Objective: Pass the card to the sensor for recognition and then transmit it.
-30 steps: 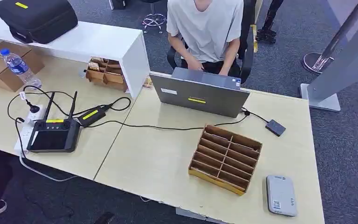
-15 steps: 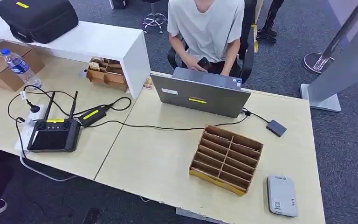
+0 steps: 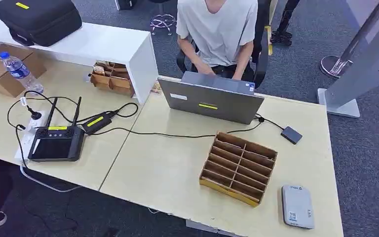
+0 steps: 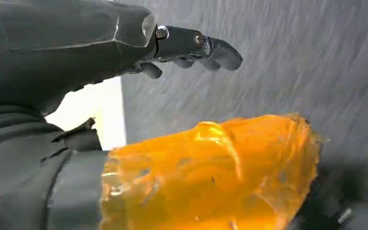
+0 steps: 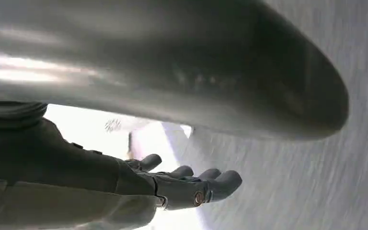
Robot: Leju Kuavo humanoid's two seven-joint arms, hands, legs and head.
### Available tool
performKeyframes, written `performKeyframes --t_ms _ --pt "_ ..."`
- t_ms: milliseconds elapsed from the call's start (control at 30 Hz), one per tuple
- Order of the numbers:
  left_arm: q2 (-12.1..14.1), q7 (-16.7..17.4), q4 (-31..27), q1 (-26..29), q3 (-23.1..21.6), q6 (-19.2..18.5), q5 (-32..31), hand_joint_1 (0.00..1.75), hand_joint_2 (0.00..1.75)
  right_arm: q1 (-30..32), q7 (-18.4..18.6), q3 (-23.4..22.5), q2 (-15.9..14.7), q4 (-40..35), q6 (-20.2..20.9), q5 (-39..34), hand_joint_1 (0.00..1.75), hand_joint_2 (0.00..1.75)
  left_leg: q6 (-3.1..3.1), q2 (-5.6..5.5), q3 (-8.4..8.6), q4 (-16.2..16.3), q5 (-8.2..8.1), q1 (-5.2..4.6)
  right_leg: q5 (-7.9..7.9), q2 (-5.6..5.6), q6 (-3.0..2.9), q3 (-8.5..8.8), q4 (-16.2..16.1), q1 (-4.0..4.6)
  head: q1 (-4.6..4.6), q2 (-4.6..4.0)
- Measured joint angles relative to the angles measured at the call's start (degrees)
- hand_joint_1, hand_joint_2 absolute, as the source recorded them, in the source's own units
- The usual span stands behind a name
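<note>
A pale grey flat sensor [image 3: 297, 206] lies at the table's near right corner. Left of it stands a brown slotted card box [image 3: 239, 168]; I see no card in its slots. A small black reader [image 3: 291, 135] lies beyond, cabled to the laptop [image 3: 211, 100]. My left hand [image 4: 124, 43] hangs over grey carpet with its fingers [image 4: 206, 45] stretched out and nothing in it; its thumb [image 4: 206, 172] is wrapped in orange film. My right hand [image 5: 172, 184] also hangs beside the table edge, fingers extended, holding nothing.
A person in a white shirt [image 3: 217, 29] sits behind the laptop. On the left are a black controller [image 3: 56, 144], cables, a water bottle [image 3: 20, 71], a cardboard box [image 3: 0, 69], a second wooden box [image 3: 112, 76] and a black case [image 3: 37, 19] on a white shelf.
The person held a dark object above the laptop half a second ago; now their hands are back behind the lid. The view wobbles slightly. The table's things stay put.
</note>
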Motion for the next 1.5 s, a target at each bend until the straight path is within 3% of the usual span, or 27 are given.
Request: performKeyframes --t_ms 67,167,267,300,333,400,467,500,600,733,800,867,933,1000,1100,1200,1267,1333,1433,1500 --pt "0.7 0.6 0.0 -0.1 0.5 -2.4 1.2 0.00 0.00 -1.4 -2.0 -1.9 -0.6 4.1 3.9 -0.8 0.00 0.00 0.00 -0.01 0.00 0.0 0.00 0.00 0.00 -0.01 0.00 0.00 0.0 0.00 0.00 0.00" --pt "1.4 0.6 0.0 -0.3 1.4 -3.9 2.0 0.00 0.00 -2.0 -6.8 -3.1 -1.7 7.9 5.5 -0.5 0.00 0.00 0.00 -0.01 -0.01 0.0 0.00 -0.01 0.00 -0.01 0.00 0.01 0.0 -0.01 0.00 0.00" --pt "1.6 0.6 0.0 -0.3 1.8 -3.1 2.2 0.00 0.00 -2.0 -8.9 -3.3 -2.8 9.5 5.0 0.4 0.00 0.00 0.00 -0.01 -0.02 0.0 0.00 -0.01 0.00 -0.01 0.00 0.01 0.0 -0.01 0.00 0.00" --pt "1.6 0.1 0.0 -0.3 2.0 -1.2 2.0 0.00 0.00 -1.8 -8.6 -3.3 -3.1 9.7 2.8 0.5 0.00 0.00 -0.01 -0.01 -0.03 0.0 -0.01 -0.01 0.00 0.00 0.00 0.00 0.0 -0.01 0.02 0.00" --pt "1.5 -0.8 0.0 -0.3 2.1 2.7 1.6 0.00 0.00 -1.5 -7.6 -2.9 -3.3 9.5 -1.3 0.5 0.00 1.75 -0.02 -0.01 -0.03 0.0 -0.02 -0.01 0.00 0.00 0.00 0.00 0.0 -0.01 0.00 0.00" --pt "1.3 -2.3 0.0 -0.4 2.2 12.1 1.0 0.00 0.00 -1.1 -4.3 -2.4 -3.4 8.5 -8.3 0.5 0.00 1.75 -0.01 0.00 -0.02 0.0 -0.03 -0.02 0.00 0.00 0.00 0.00 0.0 -0.02 0.00 0.00" --pt "0.6 -3.4 0.0 -0.4 2.2 22.4 0.3 0.00 0.00 0.1 1.3 -0.2 -3.3 4.9 -13.7 0.5 0.00 1.75 -0.01 -0.01 -0.02 0.0 -0.03 -0.05 0.00 -0.03 0.00 0.01 0.0 -0.04 0.00 0.00" --pt "0.4 -3.9 0.0 -0.4 2.2 25.1 0.1 0.00 0.00 0.8 2.6 1.3 -3.2 3.1 -14.5 0.5 0.00 0.00 -0.01 -0.01 -0.01 0.0 -0.03 -0.05 0.00 -0.03 0.01 0.01 0.0 -0.04 0.00 0.00" --pt "-0.5 -6.7 0.0 -0.4 2.2 32.5 -1.2 0.00 0.00 5.0 4.6 5.9 -2.1 -7.5 -12.0 0.5 0.00 0.00 -0.01 -0.06 -0.03 0.0 -0.03 -0.04 -0.01 -0.09 0.01 0.02 0.0 -0.03 -0.04 0.00" --pt "-1.4 -7.5 0.0 -0.4 2.2 32.4 -1.4 0.00 0.00 8.6 4.5 10.0 0.1 -18.1 -9.2 0.5 0.00 0.00 -0.04 0.03 0.00 0.0 -0.05 -0.01 0.00 0.01 0.00 0.01 0.0 -0.01 0.02 0.00" --pt "-1.4 -7.0 0.0 -0.4 2.2 28.9 -1.3 0.00 0.00 9.2 3.0 10.5 0.7 -20.4 -7.3 0.5 0.00 0.00 -0.04 0.03 0.01 0.0 -0.05 -0.01 -0.01 0.02 0.00 0.01 0.0 -0.01 0.00 0.00" --pt "-1.2 -5.7 0.0 -0.4 2.2 20.9 -0.5 0.00 0.00 8.4 -1.3 9.7 0.8 -19.8 -1.7 0.4 0.00 0.00 -0.04 0.02 0.02 0.0 -0.05 0.01 -0.01 0.02 -0.01 0.00 0.0 0.00 0.00 0.00" --pt "-0.7 -4.3 0.0 -0.4 2.3 12.0 0.2 0.00 0.00 6.1 -7.7 6.5 -0.1 -13.9 2.0 0.2 0.00 0.00 -0.05 0.05 0.02 0.0 -0.05 0.02 -0.01 0.04 -0.01 0.01 0.0 0.02 0.02 0.00" --pt "-0.2 -3.4 0.0 -0.5 2.5 5.7 1.2 0.00 0.00 4.1 -9.4 3.3 -0.6 -7.9 3.3 0.0 0.00 0.00 -0.05 0.04 0.02 0.0 -0.05 0.02 -0.01 0.02 -0.01 0.03 0.0 0.02 0.02 0.00" --pt "0.4 -3.3 0.0 -0.5 2.8 0.8 1.6 0.00 0.00 2.0 -11.7 0.6 -1.7 0.0 4.8 0.4 0.00 0.00 -0.05 0.04 0.01 0.0 -0.05 0.01 -0.01 0.03 -0.01 0.03 0.0 0.02 0.00 0.00" --pt "0.8 -3.3 0.0 -0.5 2.9 0.3 1.7 0.00 0.00 0.4 -12.7 -0.9 -2.3 4.9 4.2 0.5 0.00 0.00 -0.05 0.04 0.02 0.0 -0.05 0.01 -0.01 0.04 -0.01 0.02 0.0 0.02 -0.02 0.00" --pt "1.0 -3.8 0.0 -0.4 3.0 1.6 1.7 0.00 0.00 -0.2 -13.2 -1.4 -2.6 7.1 2.4 0.5 0.00 0.00 -0.05 0.03 0.01 0.0 -0.05 0.01 -0.01 0.03 -0.01 0.02 0.0 0.02 0.00 0.00" --pt "1.0 -4.9 0.0 -0.4 3.0 5.2 1.1 0.00 0.00 -0.5 -12.2 -1.4 -2.9 8.0 -1.7 0.5 0.00 0.00 -0.05 0.03 0.01 0.0 -0.05 0.01 -0.01 0.03 -0.01 0.02 0.0 0.02 0.00 0.00" --pt "0.4 -6.5 0.0 -0.4 3.0 20.1 -0.7 0.00 0.00 0.3 -6.3 1.3 -3.5 7.3 -14.1 0.5 0.00 0.00 -0.05 0.03 0.01 0.0 -0.05 0.00 -0.01 0.03 -0.01 0.02 0.0 0.00 0.00 0.00" --pt "-0.3 -7.7 0.0 -0.4 3.0 30.7 -1.6 0.00 0.00 1.7 -3.5 3.7 -3.5 4.0 -18.0 0.5 0.00 0.00 -0.04 0.03 0.00 0.0 -0.05 -0.01 -0.01 0.01 -0.01 0.02 0.0 -0.01 0.02 0.00"
